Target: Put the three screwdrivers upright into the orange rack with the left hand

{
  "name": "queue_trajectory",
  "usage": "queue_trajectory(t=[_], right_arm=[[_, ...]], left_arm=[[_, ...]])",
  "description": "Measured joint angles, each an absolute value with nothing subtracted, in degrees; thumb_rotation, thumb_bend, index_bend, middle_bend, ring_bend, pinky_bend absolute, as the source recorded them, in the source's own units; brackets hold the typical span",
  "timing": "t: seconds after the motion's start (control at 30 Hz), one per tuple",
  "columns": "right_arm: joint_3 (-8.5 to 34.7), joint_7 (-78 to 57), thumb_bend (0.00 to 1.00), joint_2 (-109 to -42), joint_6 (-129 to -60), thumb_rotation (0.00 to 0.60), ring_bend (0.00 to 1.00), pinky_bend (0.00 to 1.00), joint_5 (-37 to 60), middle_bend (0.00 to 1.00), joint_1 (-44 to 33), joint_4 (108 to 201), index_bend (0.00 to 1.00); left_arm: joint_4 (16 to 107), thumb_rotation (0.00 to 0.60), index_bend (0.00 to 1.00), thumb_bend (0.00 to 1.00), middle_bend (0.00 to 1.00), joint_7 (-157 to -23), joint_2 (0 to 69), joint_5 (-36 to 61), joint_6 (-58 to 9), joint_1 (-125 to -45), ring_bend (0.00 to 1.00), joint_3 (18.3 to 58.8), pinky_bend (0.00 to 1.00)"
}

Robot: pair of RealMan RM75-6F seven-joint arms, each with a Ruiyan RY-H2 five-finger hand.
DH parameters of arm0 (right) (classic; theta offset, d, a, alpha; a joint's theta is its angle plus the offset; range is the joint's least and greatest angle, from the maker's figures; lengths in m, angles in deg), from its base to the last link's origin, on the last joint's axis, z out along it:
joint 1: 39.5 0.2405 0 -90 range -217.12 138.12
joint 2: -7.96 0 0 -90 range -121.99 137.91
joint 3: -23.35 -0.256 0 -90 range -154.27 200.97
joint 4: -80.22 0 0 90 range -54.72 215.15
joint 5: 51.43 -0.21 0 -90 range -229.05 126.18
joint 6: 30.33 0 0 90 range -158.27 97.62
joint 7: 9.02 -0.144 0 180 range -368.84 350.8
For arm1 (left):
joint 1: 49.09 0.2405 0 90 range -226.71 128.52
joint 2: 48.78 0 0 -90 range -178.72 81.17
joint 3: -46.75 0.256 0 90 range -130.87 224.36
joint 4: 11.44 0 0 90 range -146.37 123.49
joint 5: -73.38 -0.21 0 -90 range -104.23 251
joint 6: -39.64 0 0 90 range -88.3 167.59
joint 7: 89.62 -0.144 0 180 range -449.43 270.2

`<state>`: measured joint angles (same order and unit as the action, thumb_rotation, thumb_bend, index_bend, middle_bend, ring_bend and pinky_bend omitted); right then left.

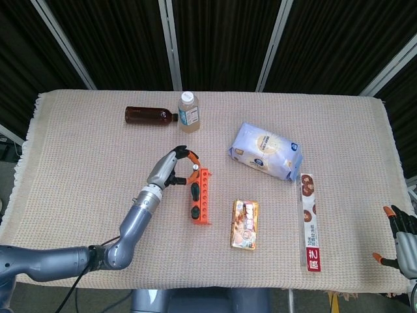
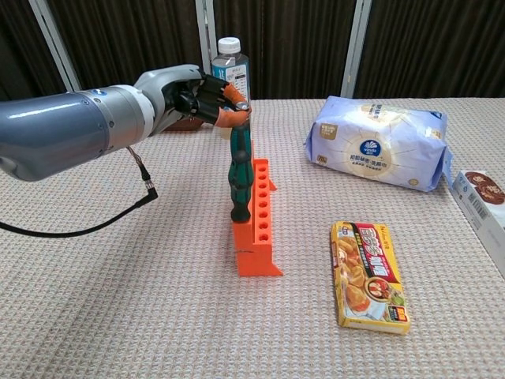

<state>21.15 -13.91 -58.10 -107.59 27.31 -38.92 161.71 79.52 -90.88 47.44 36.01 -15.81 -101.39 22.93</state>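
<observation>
My left hand (image 2: 193,95) pinches the top of a green rubbery-handled screwdriver (image 2: 239,170), which stands upright against the blocky orange plastic rack (image 2: 256,229) on the woven cloth. My right hand (image 1: 401,241) rests, fingers spread, holding nothing.

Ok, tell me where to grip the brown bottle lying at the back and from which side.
Grip the brown bottle across the wide middle of its body, coming straight down from above. It lies on its side, cap end almost against the clear bottle, so the body is the free, broad part.
</observation>
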Motion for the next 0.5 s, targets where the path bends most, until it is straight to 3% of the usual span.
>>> queue_trajectory(t=[0.1,0.33,0.5], right_arm=[[21.13,-13.89,0.0,-58.11,-107.5,0.6,0.0,0.0,27.3,0.0,-38.87,161.72,0.0],[21.11,-13.8,0.0,-58.17,-107.41,0.6,0.0,0.0,27.27,0.0,-38.82,161.72,0.0],[21.1,-13.83,0.0,-58.19,-107.44,0.6,0.0,0.0,27.23,0.0,-38.86,161.66,0.0]], left_arm=[[79.44,0.6,0.68,0.46,0.26,-90.91,47.46,35.89,-15.72,-101.3,0.03,22.9,0.06],[80.33,0.6,0.3,0.42,0.07,-90.69,46.78,34.62,-15.23,-100.94,0.0,22.88,0.01],[81.26,0.6,0.16,0.41,0.0,-90.41,46.19,33.33,-15.26,-100.44,0.0,23.03,0.0]])
